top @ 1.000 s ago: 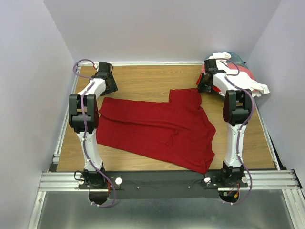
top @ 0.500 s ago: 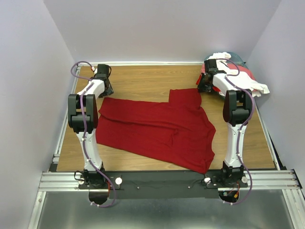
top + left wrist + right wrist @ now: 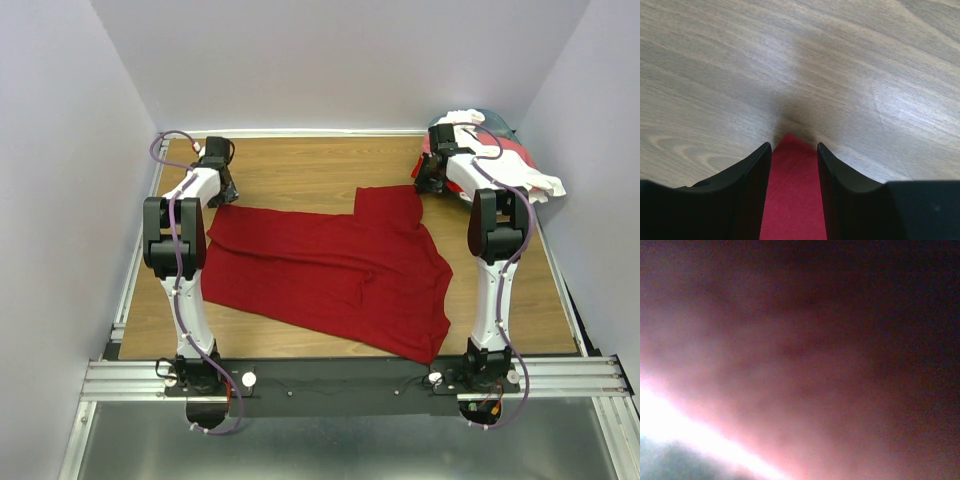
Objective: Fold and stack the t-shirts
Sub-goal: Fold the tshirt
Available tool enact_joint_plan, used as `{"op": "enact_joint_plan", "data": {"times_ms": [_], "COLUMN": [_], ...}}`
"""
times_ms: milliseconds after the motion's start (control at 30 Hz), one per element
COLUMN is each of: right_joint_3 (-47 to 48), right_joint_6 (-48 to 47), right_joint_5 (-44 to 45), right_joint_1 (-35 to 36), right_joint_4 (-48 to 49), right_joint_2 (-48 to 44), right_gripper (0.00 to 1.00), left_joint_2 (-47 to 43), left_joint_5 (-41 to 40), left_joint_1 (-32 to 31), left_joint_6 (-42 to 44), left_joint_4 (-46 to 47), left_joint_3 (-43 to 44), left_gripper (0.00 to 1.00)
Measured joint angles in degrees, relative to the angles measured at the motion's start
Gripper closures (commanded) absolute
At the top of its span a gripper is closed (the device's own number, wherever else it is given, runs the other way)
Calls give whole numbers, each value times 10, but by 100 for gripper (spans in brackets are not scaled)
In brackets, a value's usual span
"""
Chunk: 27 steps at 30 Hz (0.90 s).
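A large dark crimson t-shirt (image 3: 330, 265) lies spread flat across the middle of the table. My left gripper (image 3: 224, 188) is at its far left corner. In the left wrist view its black fingers (image 3: 747, 190) stand apart, with the pointed shirt corner (image 3: 792, 190) lying between them on the wood. My right gripper (image 3: 430, 178) is at the far right, by the shirt's upper sleeve and against a heap of white and red-pink t-shirts in a teal tub. The right wrist view is only a pink-red blur, with no fingers visible.
The wooden table (image 3: 300, 165) has a metal rail along its left edge (image 3: 135, 270) and grey walls close on three sides. The heap of shirts hangs over the table's back right corner.
My left gripper has shifted slightly nearer, down onto the shirt's far left corner. The right arm and the shirt have not visibly moved.
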Motion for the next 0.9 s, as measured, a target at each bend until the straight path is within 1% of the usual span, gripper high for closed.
{"op": "enact_joint_plan", "data": {"times_ms": [167,200,233,267,300,367,400,467,733,833,900], "right_joint_3": [-2,-2,-2,-2,-2,-2,-2,-2,-2,7,18], "right_joint_6": [0,0,0,0,0,0,0,0,5,7,10], "right_joint_5": [0,0,0,0,0,0,0,0,-6,-13,-20], "right_joint_1": [0,0,0,0,0,0,0,0,0,-5,-8], "right_joint_4": [2,2,2,2,2,1,1,1,-5,-11,-15], "right_joint_2": [-1,-1,-1,-1,-1,-1,-1,-1,-7,-15,-24], "right_gripper": [100,99,99,99,99,99,99,99,100,99,100], "left_joint_2": [2,2,2,2,2,2,2,2,3,11,19], "left_joint_5": [0,0,0,0,0,1,1,1,7,14,21], "left_joint_1": [0,0,0,0,0,0,0,0,0,0,0], "left_joint_6": [0,0,0,0,0,3,2,4,11,14,16], "left_joint_4": [0,0,0,0,1,1,1,1,-3,-17,-24], "left_joint_3": [-5,-7,-8,-10,-10,-10,-11,-11,-3,32,71], "left_gripper": [55,59,61,65,72,81,91,100,100,100,100]}}
